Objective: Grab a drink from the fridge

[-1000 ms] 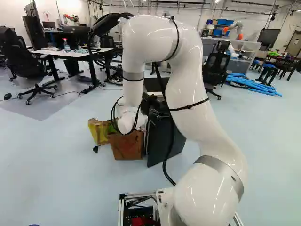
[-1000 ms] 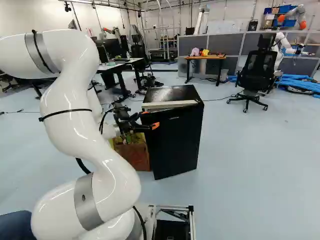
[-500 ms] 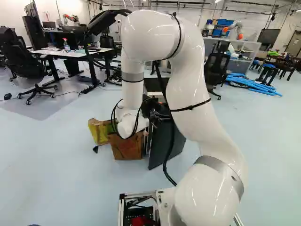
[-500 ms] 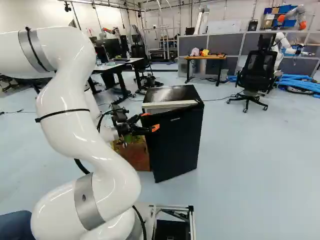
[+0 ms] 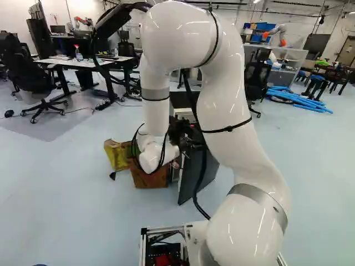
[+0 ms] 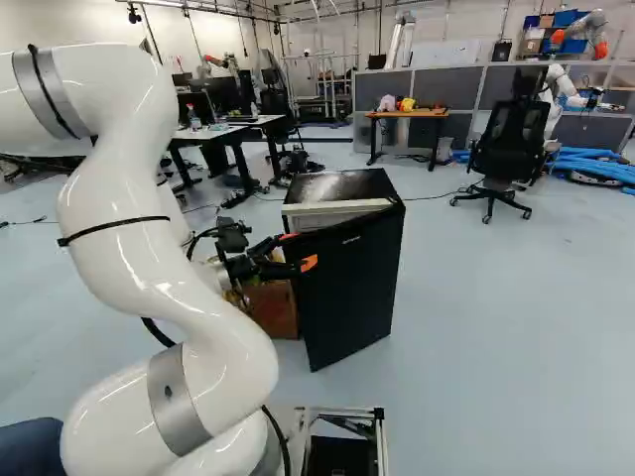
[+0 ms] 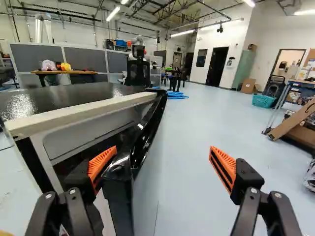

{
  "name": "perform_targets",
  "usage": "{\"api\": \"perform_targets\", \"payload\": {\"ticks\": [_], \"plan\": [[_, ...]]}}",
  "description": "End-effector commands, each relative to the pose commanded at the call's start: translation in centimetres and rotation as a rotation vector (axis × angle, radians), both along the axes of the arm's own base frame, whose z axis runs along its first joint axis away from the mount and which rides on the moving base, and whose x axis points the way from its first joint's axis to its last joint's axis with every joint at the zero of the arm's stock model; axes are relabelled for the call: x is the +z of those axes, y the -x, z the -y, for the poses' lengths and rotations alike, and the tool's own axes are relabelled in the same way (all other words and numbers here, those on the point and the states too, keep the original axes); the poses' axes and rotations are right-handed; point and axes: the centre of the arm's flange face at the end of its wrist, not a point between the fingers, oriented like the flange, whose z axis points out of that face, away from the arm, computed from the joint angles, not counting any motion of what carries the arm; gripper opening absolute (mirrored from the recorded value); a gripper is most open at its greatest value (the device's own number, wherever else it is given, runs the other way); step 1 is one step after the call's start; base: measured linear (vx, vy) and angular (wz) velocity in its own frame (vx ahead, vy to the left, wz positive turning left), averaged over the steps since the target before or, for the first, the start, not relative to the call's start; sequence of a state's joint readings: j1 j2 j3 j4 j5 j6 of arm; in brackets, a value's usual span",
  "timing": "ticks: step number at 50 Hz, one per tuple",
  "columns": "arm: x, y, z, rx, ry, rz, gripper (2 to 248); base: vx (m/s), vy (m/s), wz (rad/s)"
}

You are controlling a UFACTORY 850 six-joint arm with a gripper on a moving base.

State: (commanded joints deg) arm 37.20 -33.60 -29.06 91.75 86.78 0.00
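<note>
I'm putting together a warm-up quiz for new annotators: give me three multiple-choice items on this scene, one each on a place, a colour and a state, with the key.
1. Where is the brown box relative to the fridge?
A. On top of it
B. Beside it
C. Inside it

2. What colour are the pads of the end effector?
A. Orange
B. Green
C. White

3. How does the fridge door stand?
A. Fully shut
B. Taken off
C. Partly open

1: B, both base views show the box next to the fridge, low down.
2: A, both fingers carry orange pads in the wrist view.
3: C, the wrist view shows a gap between the door and the fridge's pale frame.
</note>
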Motion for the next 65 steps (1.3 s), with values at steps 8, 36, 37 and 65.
{"api": "perform_targets", "payload": {"ticks": [8,36,37,65], "plan": [[0.0,1.8,0.5,0.000,0.028,-0.016,247,0.000,0.000,0.000],[0.2,5.0,3.2,-0.099,0.096,-0.048,247,0.000,0.000,0.000],[0.2,5.0,3.3,-0.105,0.096,-0.048,247,0.000,0.000,0.000],[0.3,5.8,6.6,-0.313,0.118,-0.059,247,0.000,0.000,0.000]]}}
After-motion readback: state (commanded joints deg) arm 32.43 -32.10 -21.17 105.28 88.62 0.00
